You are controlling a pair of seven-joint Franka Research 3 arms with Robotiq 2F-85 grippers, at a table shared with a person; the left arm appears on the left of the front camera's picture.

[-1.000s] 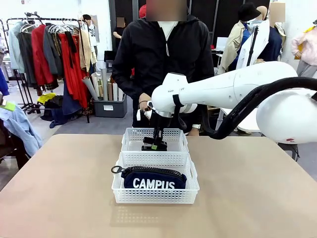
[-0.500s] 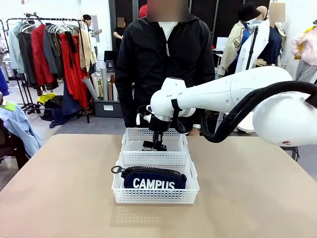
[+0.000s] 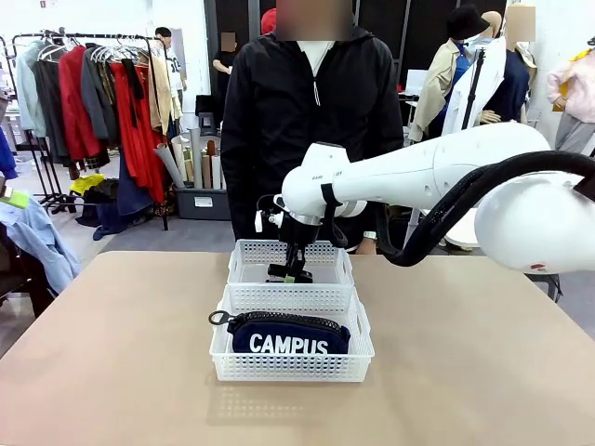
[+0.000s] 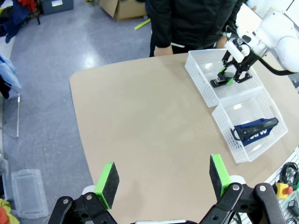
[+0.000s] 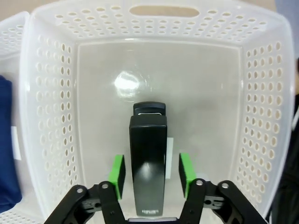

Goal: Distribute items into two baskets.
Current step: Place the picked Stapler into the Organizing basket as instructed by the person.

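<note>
- I see my right gripper [image 5: 151,170] lowered into the far basket [image 3: 330,253], the one on the person's side of the worktop [image 3: 112,353].
- The black stapler [image 5: 148,163] lies lengthwise between the gripper's two green pads [image 5: 117,173], on the basket's clear bottom.
- The pads stand apart, with a thin gap on each side of the stapler; I read the jaws as parted and not clamped on it.
- From the front, the same gripper [image 3: 290,275] hangs just above the stapler [image 3: 279,273] inside that basket.
- The navy CAMPUS pouch [image 3: 288,336] lies in the near basket [image 3: 293,367], which touches the far one.
- My left gripper [image 4: 163,179] is held high over the bare worktop [image 4: 149,121], jaws wide apart and empty, well apart from both baskets.
</note>
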